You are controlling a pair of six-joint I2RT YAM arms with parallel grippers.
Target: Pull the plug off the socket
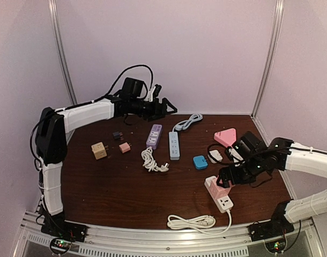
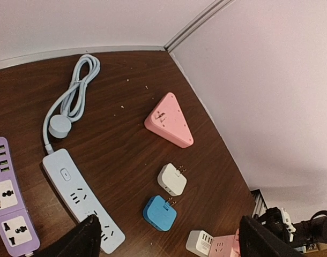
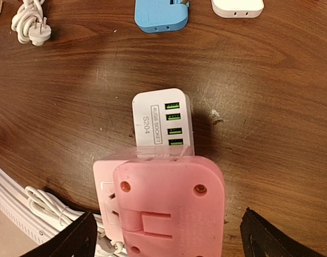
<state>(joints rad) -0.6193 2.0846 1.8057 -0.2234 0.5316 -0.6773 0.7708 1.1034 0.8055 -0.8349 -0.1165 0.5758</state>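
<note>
A pink plug adapter (image 3: 169, 209) sits plugged into a pink and white socket block (image 3: 163, 120) with green USB ports; the block lies at the front right of the table (image 1: 219, 195). My right gripper (image 1: 228, 179) hovers just over it, open. In the right wrist view its fingers (image 3: 72, 238) stand wide on both sides of the pink plug without touching it. My left gripper (image 1: 166, 108) is open and empty, held high over the back of the table. In the left wrist view the socket block (image 2: 212, 243) shows at the bottom edge.
A blue adapter (image 1: 200, 162), a white adapter (image 1: 215, 156) and a pink triangular block (image 1: 225, 137) lie behind the socket. A light blue strip (image 1: 174, 145), a purple strip (image 1: 154, 136), a coiled white cable (image 1: 193, 220) and small cubes (image 1: 99, 150) also lie about.
</note>
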